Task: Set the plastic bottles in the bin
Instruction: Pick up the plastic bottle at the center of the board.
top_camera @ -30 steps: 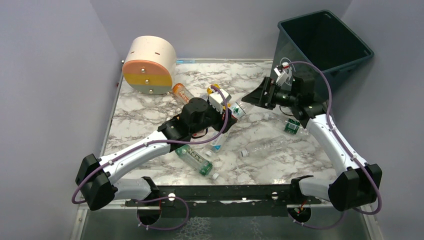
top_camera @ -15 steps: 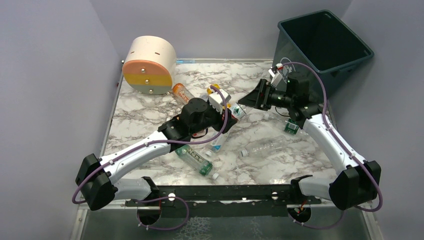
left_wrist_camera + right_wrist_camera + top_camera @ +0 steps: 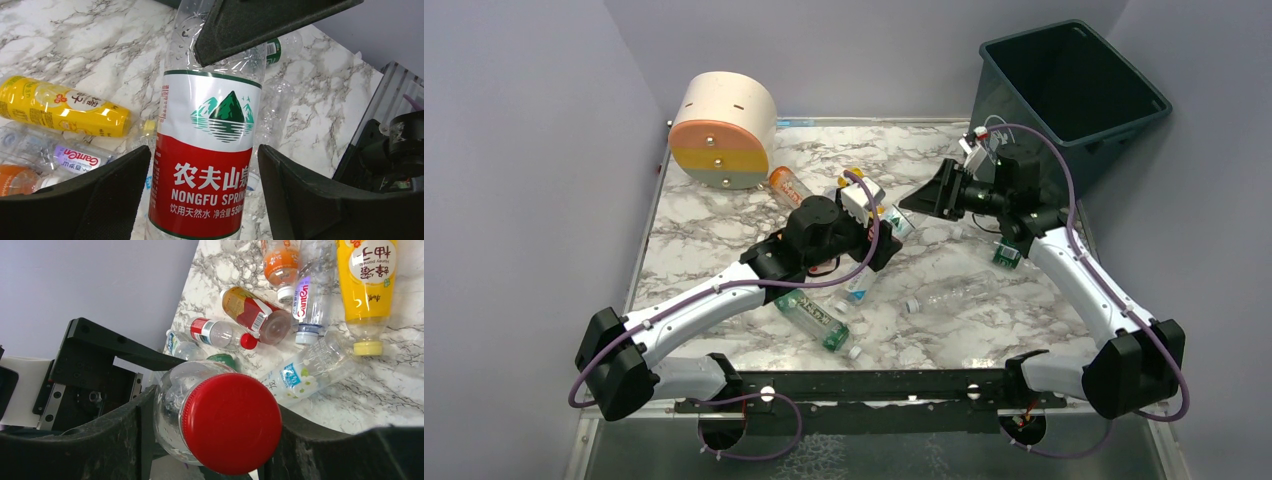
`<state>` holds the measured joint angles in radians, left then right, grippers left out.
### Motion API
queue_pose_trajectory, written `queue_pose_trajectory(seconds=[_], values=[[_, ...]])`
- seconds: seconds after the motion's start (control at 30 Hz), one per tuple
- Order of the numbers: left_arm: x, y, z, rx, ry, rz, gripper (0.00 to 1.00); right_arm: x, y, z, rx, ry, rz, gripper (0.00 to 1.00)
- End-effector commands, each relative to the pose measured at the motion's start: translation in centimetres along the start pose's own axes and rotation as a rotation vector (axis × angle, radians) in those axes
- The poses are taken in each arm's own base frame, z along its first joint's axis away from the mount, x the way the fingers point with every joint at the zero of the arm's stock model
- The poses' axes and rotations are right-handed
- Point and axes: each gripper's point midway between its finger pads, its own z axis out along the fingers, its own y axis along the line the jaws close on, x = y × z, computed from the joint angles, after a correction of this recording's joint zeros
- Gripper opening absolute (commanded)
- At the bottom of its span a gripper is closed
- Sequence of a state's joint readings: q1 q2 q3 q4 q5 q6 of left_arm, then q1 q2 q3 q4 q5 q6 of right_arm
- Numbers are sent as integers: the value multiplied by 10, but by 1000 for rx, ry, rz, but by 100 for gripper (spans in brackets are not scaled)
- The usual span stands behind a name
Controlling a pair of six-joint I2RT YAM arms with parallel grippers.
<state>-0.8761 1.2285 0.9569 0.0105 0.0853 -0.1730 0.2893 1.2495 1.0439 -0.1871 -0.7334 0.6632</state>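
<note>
While it hangs over the middle of the marble table (image 3: pixel 704 230), where the two arms meet, the Nongfu Spring water bottle (image 3: pixel 207 165) rests on nothing. Its red-and-white label with the green mountain mark faces the left wrist camera, and its red cap (image 3: pixel 231 422) points at the right wrist camera. The right gripper (image 3: pixel 212 412) is closed on the bottle's clear shoulder just below the cap, with one finger snug against each side. The left gripper (image 3: pixel 204 150) flanks the label lower down with its jaws partly apart; I cannot tell whether its fingers press on the plastic or stand just clear of it.

Other plastic bottles lie on the marble. A yellow honey-pomelo bottle (image 3: pixel 367 280) lies next to a clear CanTen bottle (image 3: pixel 305 300), and an orange drink bottle (image 3: pixel 281 260) lies on that one's other side. Near them are a bottle with a red-and-gold label (image 3: pixel 252 315), a small red-capped bottle (image 3: pixel 220 333) and a clear bottle with a blue flower label (image 3: pixel 305 372). Closer to the arm bases lie a green-labelled bottle (image 3: pixel 816 318) and a clear bottle (image 3: pixel 954 290).

The dark teal bin (image 3: pixel 1024 95) stands at the far right corner, well apart from the held bottle. A cream cylinder with an orange and green face (image 3: pixel 722 130) sits at the far left.
</note>
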Motion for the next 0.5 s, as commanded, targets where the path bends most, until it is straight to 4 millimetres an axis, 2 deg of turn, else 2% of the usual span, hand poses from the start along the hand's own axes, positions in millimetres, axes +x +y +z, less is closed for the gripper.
queue_pose_trajectory(seconds=[0.0,0.23,0.47], values=[[-6,2,-5,-14,-23,-4,97,-3,4,5,-13,-8,-17,55],[-19,4,-16,-35,-49,-5,99,-5,2,6,-2,-11,-20,55],[-36,1,-35,-40,-88,-44,99,-6,0,7,11,-15,-26,55]])
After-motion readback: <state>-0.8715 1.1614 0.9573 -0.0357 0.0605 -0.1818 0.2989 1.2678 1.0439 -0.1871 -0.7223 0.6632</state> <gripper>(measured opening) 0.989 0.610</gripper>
